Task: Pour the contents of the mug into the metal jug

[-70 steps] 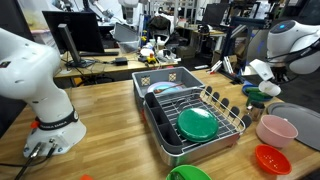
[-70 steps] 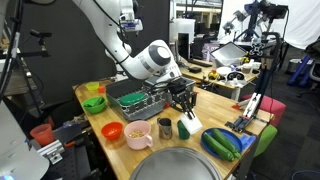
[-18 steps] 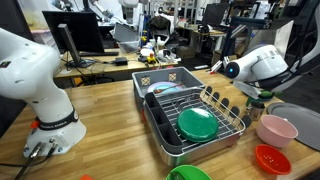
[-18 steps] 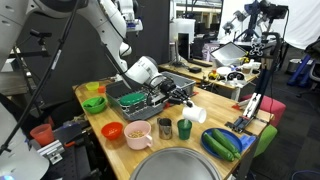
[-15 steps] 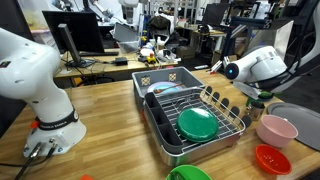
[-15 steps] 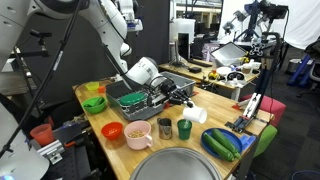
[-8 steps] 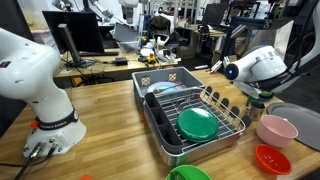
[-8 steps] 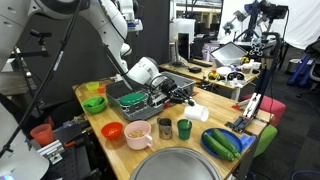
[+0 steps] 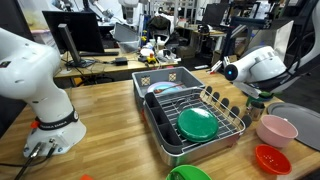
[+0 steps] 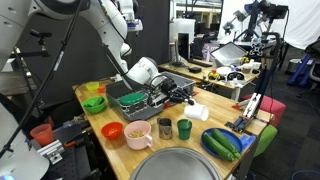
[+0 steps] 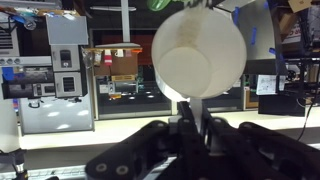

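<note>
The mug (image 10: 197, 113) hangs above the bench (image 9: 110, 115), clamped by the fingers (image 11: 210, 130) and tipped onto its side, presumably so that its contents run out. The metal jug (image 10: 163, 128) stands below, beside a green cup (image 10: 185, 128), so the mug's mouth seems not yet to be over it.
</note>
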